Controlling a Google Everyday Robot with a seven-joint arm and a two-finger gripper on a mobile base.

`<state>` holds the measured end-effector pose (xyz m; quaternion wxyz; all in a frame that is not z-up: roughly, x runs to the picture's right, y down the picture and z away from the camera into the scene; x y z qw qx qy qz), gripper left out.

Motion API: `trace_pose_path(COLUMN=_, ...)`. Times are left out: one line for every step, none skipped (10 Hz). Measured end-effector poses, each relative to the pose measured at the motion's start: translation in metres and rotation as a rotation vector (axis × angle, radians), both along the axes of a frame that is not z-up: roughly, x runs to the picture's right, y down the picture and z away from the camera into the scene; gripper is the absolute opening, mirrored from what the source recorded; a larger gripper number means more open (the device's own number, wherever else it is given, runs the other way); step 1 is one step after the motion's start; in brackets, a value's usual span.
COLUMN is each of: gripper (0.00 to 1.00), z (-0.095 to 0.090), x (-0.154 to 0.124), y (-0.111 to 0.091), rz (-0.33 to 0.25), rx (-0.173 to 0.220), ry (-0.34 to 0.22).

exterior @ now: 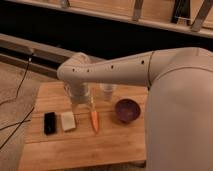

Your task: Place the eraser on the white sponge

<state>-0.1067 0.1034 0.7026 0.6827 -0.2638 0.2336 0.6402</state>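
Observation:
The black eraser (50,122) lies flat on the wooden table (85,147) at the left. The white sponge (68,120) lies right beside it, to its right, with a small gap between them. My gripper (80,102) hangs under the white arm's elbow, above the table just behind and to the right of the sponge, and it holds nothing that I can see. An orange carrot (94,121) lies right of the sponge.
A dark purple bowl (127,110) stands at the right of the table. A clear cup (108,91) stands behind the carrot. My large white arm (170,90) covers the right side. Cables (17,95) lie on the floor to the left of the table.

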Motion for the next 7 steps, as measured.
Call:
trace_pose_path(gripper=0.65, z=0.0000, x=-0.0001, y=0.0000, rz=0.000, rx=0.000, ry=0.000)
trace_pose_path(gripper=0.65, z=0.0000, x=0.0000, y=0.0000, rz=0.000, rx=0.000, ry=0.000)
trace_pose_path(gripper=0.65, z=0.0000, x=0.0000, y=0.0000, rz=0.000, rx=0.000, ry=0.000)
trace_pose_path(gripper=0.65, z=0.0004, x=0.0000, y=0.0004, rz=0.000, rx=-0.001, ry=0.000)
trace_pose_path(gripper=0.65, z=0.0013, x=0.0000, y=0.0011, rz=-0.002, rx=-0.002, ry=-0.001)
trace_pose_path(gripper=0.65, z=0.0048, x=-0.0002, y=0.0046, rz=-0.021, rx=-0.006, ry=-0.010)
trace_pose_path(gripper=0.65, z=0.0064, x=-0.0059, y=0.0076, rz=-0.045, rx=-0.006, ry=-0.027)
